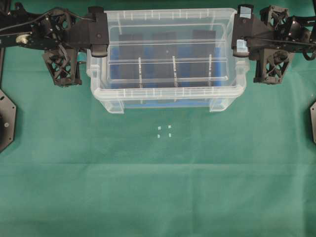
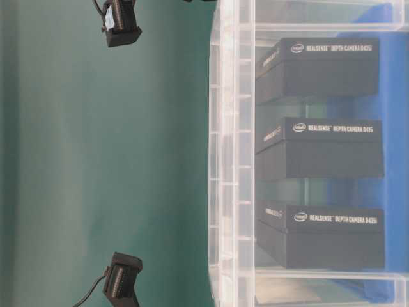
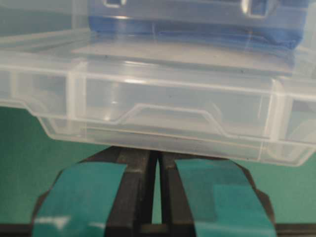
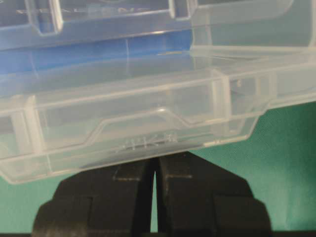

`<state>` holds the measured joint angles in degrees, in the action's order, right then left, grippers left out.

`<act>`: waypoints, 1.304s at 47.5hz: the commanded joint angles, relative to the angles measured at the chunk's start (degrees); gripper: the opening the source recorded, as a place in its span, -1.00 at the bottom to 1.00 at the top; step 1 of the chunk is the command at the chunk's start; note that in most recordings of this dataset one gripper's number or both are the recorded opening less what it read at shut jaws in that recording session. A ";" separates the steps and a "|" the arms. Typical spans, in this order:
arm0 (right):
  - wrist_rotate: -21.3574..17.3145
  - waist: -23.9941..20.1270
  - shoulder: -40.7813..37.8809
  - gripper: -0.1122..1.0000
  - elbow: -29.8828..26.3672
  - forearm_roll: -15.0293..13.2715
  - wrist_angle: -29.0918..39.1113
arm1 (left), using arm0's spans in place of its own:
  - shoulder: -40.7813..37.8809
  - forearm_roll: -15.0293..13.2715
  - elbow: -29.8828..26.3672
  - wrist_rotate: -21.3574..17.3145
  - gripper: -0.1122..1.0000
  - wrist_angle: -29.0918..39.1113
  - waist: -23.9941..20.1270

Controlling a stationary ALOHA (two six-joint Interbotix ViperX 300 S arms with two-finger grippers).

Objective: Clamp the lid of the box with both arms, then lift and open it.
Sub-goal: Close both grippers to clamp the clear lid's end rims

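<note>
The clear lid (image 1: 168, 29) sits on the box (image 1: 163, 104), its outline larger than the tub's and shifted toward the back. My left gripper (image 1: 98, 34) is under its left end and my right gripper (image 1: 242, 32) under its right end. In the left wrist view the lid's rim (image 3: 173, 98) lies across the teal-taped gripper (image 3: 156, 150), whose jaws stand a sliver apart. The right wrist view shows the same: lid (image 4: 138, 113) over the nearly closed gripper (image 4: 156, 160). Both sets of tips are hidden behind the rim. Three black packs (image 2: 319, 150) lie inside the box wall (image 2: 230, 160) on the blue bottom (image 3: 197, 24).
Green cloth (image 1: 158, 187) covers the table. Small white marks (image 1: 164, 131) sit in front of the box. Black mounts stand at the left edge (image 1: 6, 118) and the right edge (image 1: 313, 121). Both arms' lattice frames (image 1: 61, 66) (image 1: 271, 64) flank the box.
</note>
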<state>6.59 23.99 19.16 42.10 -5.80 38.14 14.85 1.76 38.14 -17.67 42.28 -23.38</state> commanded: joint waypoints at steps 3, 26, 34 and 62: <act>-0.26 -2.02 -0.09 -0.81 -4.22 0.26 -1.41 | 0.09 -0.35 -3.16 0.35 -0.77 -1.49 0.88; -0.79 -2.46 1.14 -0.81 -5.27 0.62 -1.23 | 0.09 -0.44 -4.39 0.79 -0.77 0.44 2.02; -1.14 -2.64 2.11 -0.81 -5.36 0.62 -1.14 | 0.35 -0.44 -5.54 0.79 -0.77 1.41 2.37; -1.23 -3.34 3.25 -0.81 -5.71 0.79 -1.23 | 0.09 -0.44 -7.82 0.70 -0.77 2.81 2.99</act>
<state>6.33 23.64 21.80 40.87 -5.89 38.41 14.59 1.76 34.98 -17.67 46.49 -22.68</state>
